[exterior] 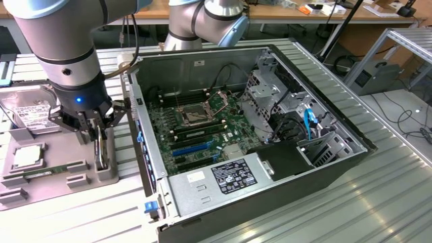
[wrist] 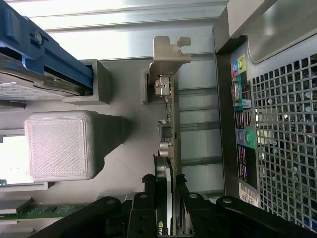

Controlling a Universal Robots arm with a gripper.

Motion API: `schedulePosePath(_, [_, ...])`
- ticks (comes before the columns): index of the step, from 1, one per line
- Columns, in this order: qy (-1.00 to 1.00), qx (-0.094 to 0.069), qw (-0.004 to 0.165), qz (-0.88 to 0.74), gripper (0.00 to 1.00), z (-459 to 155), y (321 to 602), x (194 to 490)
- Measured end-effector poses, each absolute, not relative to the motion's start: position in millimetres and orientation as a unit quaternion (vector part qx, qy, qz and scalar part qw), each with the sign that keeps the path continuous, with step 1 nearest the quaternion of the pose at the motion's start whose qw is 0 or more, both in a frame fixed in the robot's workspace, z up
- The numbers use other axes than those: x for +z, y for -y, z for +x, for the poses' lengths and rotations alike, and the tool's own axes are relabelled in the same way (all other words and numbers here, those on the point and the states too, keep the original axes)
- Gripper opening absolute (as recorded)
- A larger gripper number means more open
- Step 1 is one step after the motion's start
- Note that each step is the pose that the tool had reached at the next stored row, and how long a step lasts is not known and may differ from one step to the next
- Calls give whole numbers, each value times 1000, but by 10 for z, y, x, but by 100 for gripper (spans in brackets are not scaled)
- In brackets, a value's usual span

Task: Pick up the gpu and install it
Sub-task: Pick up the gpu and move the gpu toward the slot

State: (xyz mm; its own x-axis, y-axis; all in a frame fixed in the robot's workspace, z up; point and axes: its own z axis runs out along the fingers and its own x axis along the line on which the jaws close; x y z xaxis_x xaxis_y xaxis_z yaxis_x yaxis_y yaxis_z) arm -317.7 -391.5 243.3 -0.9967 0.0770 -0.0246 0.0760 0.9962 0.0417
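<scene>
Exterior count: one gpu, one hard drive, one processor chip and one memory stick are sitting on one gray holder tray; one open computer case is lying just beside it, on the exterior view's right.
Exterior arm: the arm is reaching straight down over the tray, with its gripper pointing downward onto the card.
Exterior gpu: it is standing on edge in its tray slot.
Wrist count: one gpu, one silver bracket, two black fingers, one gray post.
Wrist grip: the gripper is clamping the card narrowly, one finger pressing each face.
Wrist case: its rear panel is lying beside the card, apart from it.
</scene>
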Motion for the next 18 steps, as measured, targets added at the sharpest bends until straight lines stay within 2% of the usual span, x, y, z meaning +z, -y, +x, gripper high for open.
schedulePosePath(18, [-999, 20, 13, 38, 27, -3177, 3915, 2529])
